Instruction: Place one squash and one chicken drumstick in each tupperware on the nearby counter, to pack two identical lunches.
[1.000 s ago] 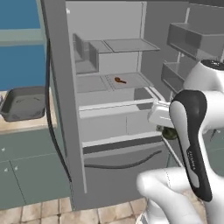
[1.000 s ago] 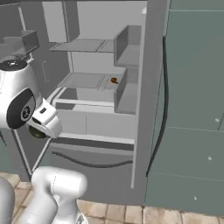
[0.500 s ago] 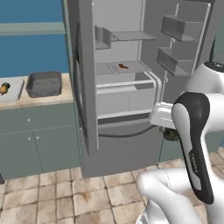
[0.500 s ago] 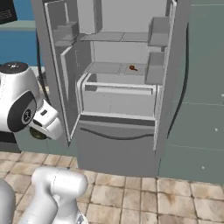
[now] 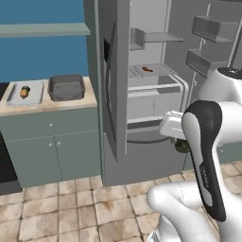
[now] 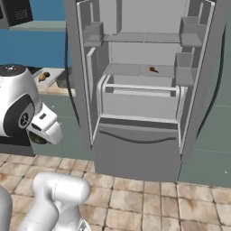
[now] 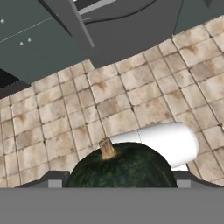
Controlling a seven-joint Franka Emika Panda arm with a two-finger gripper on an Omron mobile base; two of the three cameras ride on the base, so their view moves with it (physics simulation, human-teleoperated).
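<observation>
Base swung, counter [image 5: 47,105] now in sight; our gripper [image 7: 118,183] pinching squash [image 7: 120,168], tupperware [image 5: 66,88] at ten o'clock.

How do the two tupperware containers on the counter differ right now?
The pale tupperware is shallow and light grey-white, and it sits at the left; the dark tupperware is deeper and dark grey, and it sits to its right, nearer the fridge. The pale tupperware already holds an orange drumstick; the dark one looks empty from here. Both are rectangular, open, and rest on the beige counter.
</observation>
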